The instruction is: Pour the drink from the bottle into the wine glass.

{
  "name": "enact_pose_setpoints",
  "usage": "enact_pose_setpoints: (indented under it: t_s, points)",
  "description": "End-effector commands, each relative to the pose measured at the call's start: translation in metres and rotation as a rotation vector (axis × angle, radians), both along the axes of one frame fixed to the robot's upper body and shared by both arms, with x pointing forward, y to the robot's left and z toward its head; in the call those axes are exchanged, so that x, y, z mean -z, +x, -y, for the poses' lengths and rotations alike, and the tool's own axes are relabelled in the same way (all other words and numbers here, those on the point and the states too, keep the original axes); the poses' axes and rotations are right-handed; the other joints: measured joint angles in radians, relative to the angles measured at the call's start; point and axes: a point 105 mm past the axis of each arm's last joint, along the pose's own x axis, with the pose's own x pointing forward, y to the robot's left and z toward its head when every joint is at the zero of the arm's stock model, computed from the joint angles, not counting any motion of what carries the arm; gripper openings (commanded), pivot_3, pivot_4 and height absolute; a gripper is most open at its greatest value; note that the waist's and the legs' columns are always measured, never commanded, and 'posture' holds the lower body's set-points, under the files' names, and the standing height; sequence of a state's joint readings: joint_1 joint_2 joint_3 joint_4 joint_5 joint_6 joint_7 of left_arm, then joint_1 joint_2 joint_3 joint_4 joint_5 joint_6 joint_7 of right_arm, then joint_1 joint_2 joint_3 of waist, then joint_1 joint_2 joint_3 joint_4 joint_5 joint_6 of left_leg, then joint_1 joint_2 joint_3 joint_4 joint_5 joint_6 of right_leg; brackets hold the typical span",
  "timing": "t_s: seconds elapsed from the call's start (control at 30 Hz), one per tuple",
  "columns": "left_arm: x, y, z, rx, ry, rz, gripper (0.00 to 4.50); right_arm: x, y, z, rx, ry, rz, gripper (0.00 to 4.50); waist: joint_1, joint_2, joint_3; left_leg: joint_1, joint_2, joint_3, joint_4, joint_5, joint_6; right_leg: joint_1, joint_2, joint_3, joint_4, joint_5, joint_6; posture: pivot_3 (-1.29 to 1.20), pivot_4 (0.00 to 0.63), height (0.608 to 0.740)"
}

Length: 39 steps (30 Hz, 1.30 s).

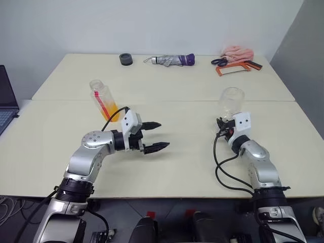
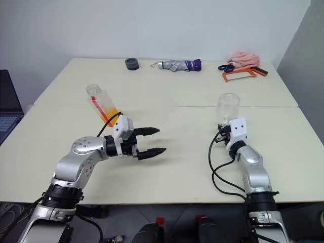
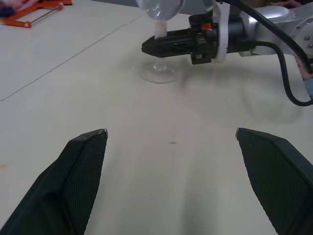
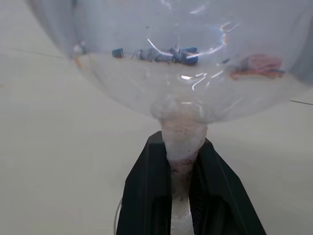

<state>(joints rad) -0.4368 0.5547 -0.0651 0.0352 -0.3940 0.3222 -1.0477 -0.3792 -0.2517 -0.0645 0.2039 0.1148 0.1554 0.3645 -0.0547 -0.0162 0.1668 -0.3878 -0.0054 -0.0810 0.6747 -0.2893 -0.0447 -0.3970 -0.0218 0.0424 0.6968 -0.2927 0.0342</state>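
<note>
The clear bottle leans with its neck tipped to the left, and the orange drink sits in its lower half. Its base is in view just behind my left wrist. My left gripper is open just right of the bottle, holding nothing, fingers pointing toward the right arm. The empty wine glass stands at the right with its foot on the table. My right gripper is shut on its stem just below the bowl.
Along the table's far edge lie a black round object, a folded umbrella, scissors, an orange-framed tool and a pink cloth. A laptop sits at the far left.
</note>
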Motion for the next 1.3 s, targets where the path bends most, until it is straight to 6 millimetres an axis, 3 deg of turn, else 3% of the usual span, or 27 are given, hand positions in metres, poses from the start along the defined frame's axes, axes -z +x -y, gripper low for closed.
enact_pose_setpoints:
  t_s: [0.03, 0.13, 0.4, 0.6, 0.83, 1.23, 1.27, 1.3]
  points:
    - [-0.022, 0.008, -0.013, -0.121, -0.047, 0.107, 4.50, -0.007, 0.003, -0.032, -0.110, 0.008, 0.052, 0.16, -0.005, 0.000, 0.000, 0.002, 0.000, 0.001, -0.001, 0.000, 0.000, 0.001, 0.000, 0.001, 0.000, 0.000, 0.000, 0.00, 0.150, 0.740]
    - [-0.026, 0.008, -0.026, -0.205, -0.058, 0.122, 4.50, -0.034, 0.010, -0.061, -0.196, 0.017, 0.156, 0.16, -0.023, 0.000, 0.001, 0.007, 0.001, 0.004, -0.006, 0.000, 0.000, 0.001, 0.001, 0.004, 0.000, 0.000, 0.000, 0.00, 0.150, 0.740]
    - [-0.021, -0.010, -0.050, -0.245, 0.016, 0.089, 4.50, -0.042, 0.031, -0.124, -0.354, 0.025, 0.160, 0.16, -0.028, 0.001, 0.001, 0.005, 0.004, 0.004, -0.011, 0.001, -0.001, -0.004, -0.001, 0.003, 0.000, 0.000, -0.001, 0.00, 0.150, 0.740]
    - [-0.038, -0.016, -0.064, -0.262, 0.036, 0.111, 4.50, -0.029, 0.039, -0.140, -0.412, -0.018, 0.120, 0.16, -0.023, 0.001, 0.001, 0.004, 0.002, 0.004, -0.011, 0.001, -0.001, -0.004, -0.003, 0.003, 0.000, 0.000, -0.001, 0.00, 0.150, 0.740]
    - [-0.053, -0.023, -0.059, -0.244, 0.036, 0.145, 4.50, -0.021, 0.040, -0.141, -0.422, -0.009, 0.101, 0.16, -0.027, 0.001, 0.001, 0.004, 0.003, 0.004, -0.011, 0.001, -0.001, -0.005, -0.002, 0.003, 0.000, 0.000, -0.001, 0.00, 0.150, 0.740]
    - [-0.074, -0.017, -0.048, -0.229, 0.002, 0.216, 4.50, -0.015, 0.032, -0.140, -0.454, 0.003, 0.107, 4.19, -0.027, 0.001, 0.001, 0.004, 0.003, 0.004, -0.011, 0.001, -0.001, -0.006, -0.002, 0.004, 0.000, 0.000, -0.001, 0.00, 0.150, 0.740]
    - [-0.075, -0.016, -0.047, -0.230, 0.002, 0.219, 4.50, -0.015, 0.030, -0.139, -0.460, 0.005, 0.108, 4.49, -0.027, 0.001, 0.001, 0.004, 0.003, 0.004, -0.011, 0.001, -0.001, -0.006, -0.002, 0.003, 0.000, 0.000, -0.001, 0.00, 0.150, 0.740]
    - [-0.075, -0.016, -0.047, -0.229, 0.002, 0.221, 4.50, -0.014, 0.029, -0.137, -0.465, 0.006, 0.110, 4.49, -0.027, 0.001, 0.001, 0.004, 0.003, 0.004, -0.011, 0.001, -0.001, -0.005, -0.002, 0.003, 0.000, 0.000, -0.001, 0.00, 0.150, 0.740]
